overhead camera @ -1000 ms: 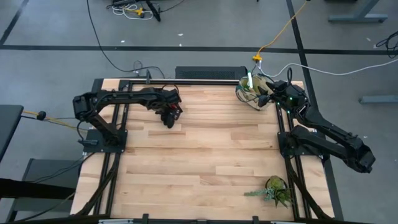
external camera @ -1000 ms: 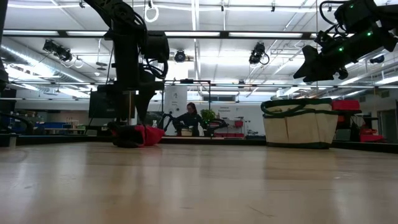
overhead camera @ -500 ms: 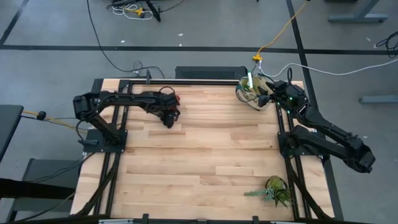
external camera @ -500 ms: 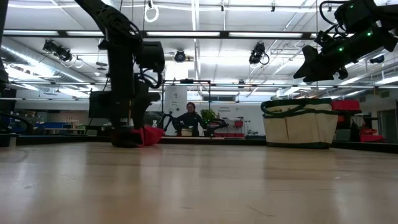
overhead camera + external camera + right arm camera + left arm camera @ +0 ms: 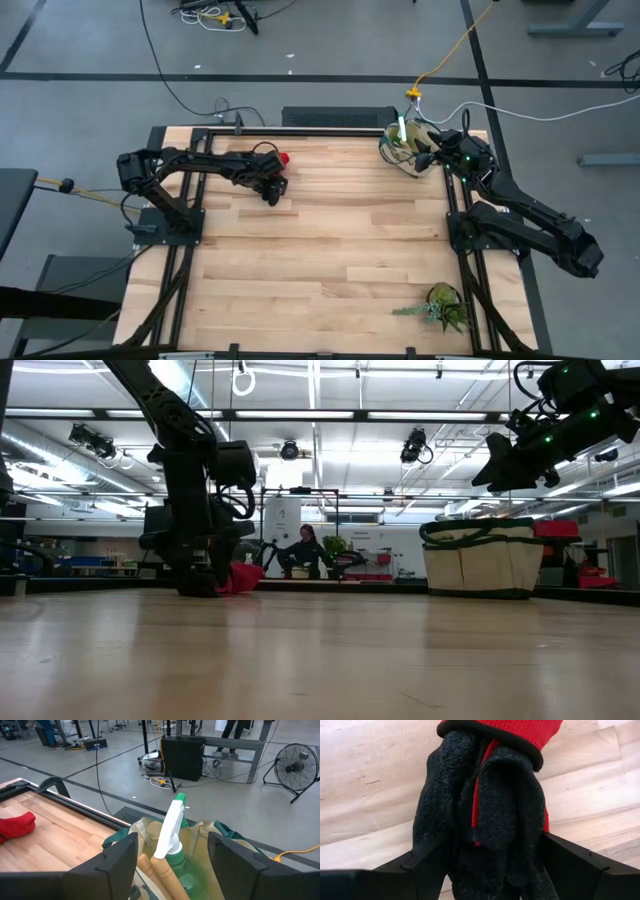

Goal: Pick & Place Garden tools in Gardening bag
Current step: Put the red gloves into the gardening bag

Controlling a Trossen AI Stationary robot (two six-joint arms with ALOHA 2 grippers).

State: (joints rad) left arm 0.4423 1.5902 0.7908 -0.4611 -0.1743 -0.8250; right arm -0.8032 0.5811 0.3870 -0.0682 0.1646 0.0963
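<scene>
Gloves (image 5: 490,815), red and black, lying on the wooden table (image 5: 330,250) at its far left part, red cuffs pointing toward the far edge; in the high view only a red patch shows beside the arm. Left gripper (image 5: 268,190) is lowered over them, its two dark fingers (image 5: 427,860) spread wide, one on each side of the black fleecy palm part, the fabric filling the gap between them; whether the pads press the cloth cannot be told. In the low view the same gripper (image 5: 205,575) stands down at the tabletop with red fabric showing beside it.

Gardening bag (image 5: 408,147), beige with dark green trim, standing upright at the far right corner of the table. Contents seen from the right wrist view: a spray bottle (image 5: 172,837) with white trigger head and green body, and wooden handles (image 5: 157,872) leaning beside it.

Right gripper (image 5: 432,157) hangs above the bag's mouth, jaws apart and holding nothing.

Leafy green plant (image 5: 442,306), lying near the table's near right edge, well apart from both grippers.

Person, seated in the room behind the table, low view.
</scene>
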